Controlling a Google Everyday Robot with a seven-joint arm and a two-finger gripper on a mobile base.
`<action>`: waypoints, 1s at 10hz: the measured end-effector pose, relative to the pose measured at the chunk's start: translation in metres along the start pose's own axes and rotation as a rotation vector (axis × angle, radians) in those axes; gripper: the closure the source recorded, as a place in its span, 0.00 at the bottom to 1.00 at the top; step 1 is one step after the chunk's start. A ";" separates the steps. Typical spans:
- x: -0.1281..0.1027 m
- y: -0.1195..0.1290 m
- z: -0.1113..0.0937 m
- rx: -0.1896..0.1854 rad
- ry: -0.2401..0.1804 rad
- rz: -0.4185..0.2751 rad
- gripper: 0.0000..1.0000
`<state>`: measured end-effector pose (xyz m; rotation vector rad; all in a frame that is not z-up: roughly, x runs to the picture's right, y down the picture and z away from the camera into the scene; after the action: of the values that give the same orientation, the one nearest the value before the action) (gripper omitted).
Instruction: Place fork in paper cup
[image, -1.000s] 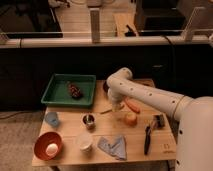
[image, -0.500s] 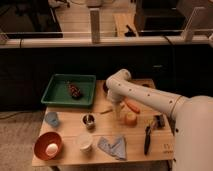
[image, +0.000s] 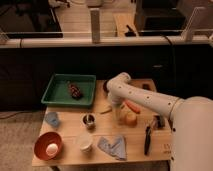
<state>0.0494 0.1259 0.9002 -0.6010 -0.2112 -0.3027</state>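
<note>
The wooden bench (image: 70, 150) carries a crowd of things; a green tray (image: 57, 95) sits at its back left with a dark brownish item (image: 75, 90) inside; a small blue object (image: 52, 119) lies near the left edge, and an orange bowl (image: 42, 145) holding a pale egg-like ball (image: 51, 148) stands at the front left corner; a small shiny metal cup (image: 89, 120) stands near the middle, between the tray and the paper cup (image: 84, 142), which is white and upright toward the front; just right of the paper cup lies a crumpled blue cloth (image: 113, 146); an orange carrot (image: 132, 106) and a yellowish-orange block (image: 129, 119) lie close under the arm (image: 145, 99), and a black-handled tool (image: 148, 137) lies along the right side; the white arm reaches in from the right and bends down over the middle of the bench, hiding part of the surface behind it; the end effector (image: 116, 111) hangs low just left of the carrot and block; whether it is open, closed or gripping anything, I cannot tell; the fork (image: 104, 109), a thin pale sliver, lies on the bench just left of the end effector, its near end close to or touching it, and the metal cup stands between the fork and the paper cup, which is well apart toward the front; against the view half a second ago, the arm's pose looks much the same and the things on the bench lie where they did.
</note>
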 end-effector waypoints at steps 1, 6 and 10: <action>0.002 0.002 0.002 -0.001 0.000 0.006 0.27; 0.003 0.006 0.002 0.010 0.005 -0.002 0.77; 0.001 0.002 0.000 0.014 0.011 -0.023 1.00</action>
<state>0.0509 0.1275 0.8991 -0.5831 -0.2096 -0.3260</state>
